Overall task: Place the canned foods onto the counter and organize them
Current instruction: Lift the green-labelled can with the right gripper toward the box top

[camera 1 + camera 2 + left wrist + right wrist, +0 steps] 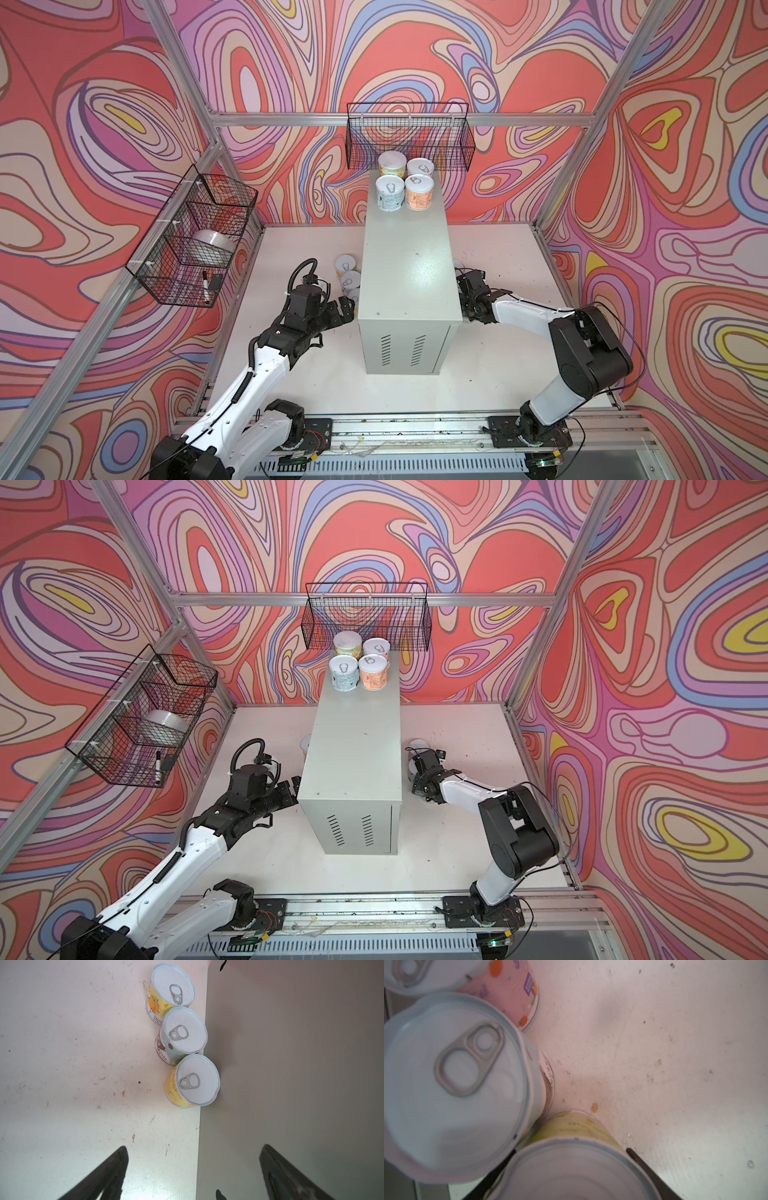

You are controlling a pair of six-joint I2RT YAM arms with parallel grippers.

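Four cans (390, 193) stand at the counter's (409, 266) twelve-o'clock end. Three cans (185, 1030) sit tableside at its nine o'clock, ahead of the left gripper (194, 1147), which is spread wide and empty. At three o'clock are another three cans (452, 1084). The right gripper (571, 1150) straddles the green can (577, 1126); whether it grips is unclear.

Green-label can (571, 1165) upright between end effector (571, 1149) fingers (648, 1167), one per side at lid rim; contact unclear. Pull-tab can (456, 1088) just beside green-label can. Pink-label can (508, 991) beyond that, farther from it.
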